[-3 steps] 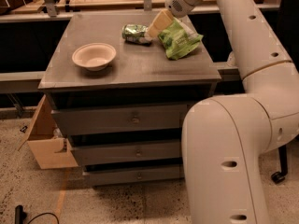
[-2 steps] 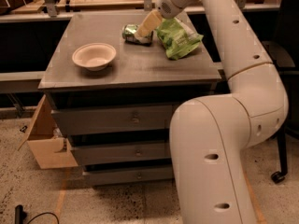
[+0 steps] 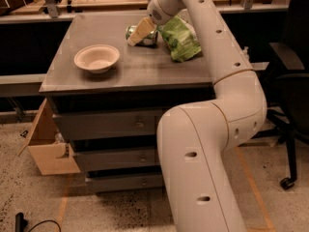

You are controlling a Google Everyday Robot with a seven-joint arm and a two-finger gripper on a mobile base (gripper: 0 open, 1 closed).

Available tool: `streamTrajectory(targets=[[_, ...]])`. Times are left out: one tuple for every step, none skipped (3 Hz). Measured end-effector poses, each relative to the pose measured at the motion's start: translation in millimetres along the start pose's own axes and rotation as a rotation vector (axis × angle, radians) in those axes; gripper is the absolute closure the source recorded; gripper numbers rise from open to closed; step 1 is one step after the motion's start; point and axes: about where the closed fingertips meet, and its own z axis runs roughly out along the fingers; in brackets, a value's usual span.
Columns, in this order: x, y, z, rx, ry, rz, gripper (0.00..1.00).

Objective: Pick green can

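The green can (image 3: 137,34) lies on its side at the back middle of the grey cabinet top (image 3: 125,69), its silver end facing left. My gripper (image 3: 139,34) reaches down from the white arm, and its tan fingers (image 3: 141,30) cover the can's front and middle. The can's right part shows beside the fingers.
A beige bowl (image 3: 97,58) sits on the left of the cabinet top. A crinkled light-green snack bag (image 3: 180,37) lies right of the can. An open cardboard box (image 3: 48,146) stands on the floor at the left. An office chair (image 3: 289,91) is at the right.
My arm has swung left and my gripper has moved from beside the snack bag onto the green can. The can, bowl and bag have stayed where they were.
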Motion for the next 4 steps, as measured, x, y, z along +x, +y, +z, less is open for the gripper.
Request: streamTrajectory(targets=[[-2.7,-0.8,16.2,0.01,0.001,-0.012,0.0],[-3.8,-5.3,25.8,0.029,-0.003,-0.02,0.0],[4.1,-16.3,31.1,0.053,-0.015,0.0,0.0],[13.8,-12.5,44.8,0.024,-0.018,0.032,0.0]])
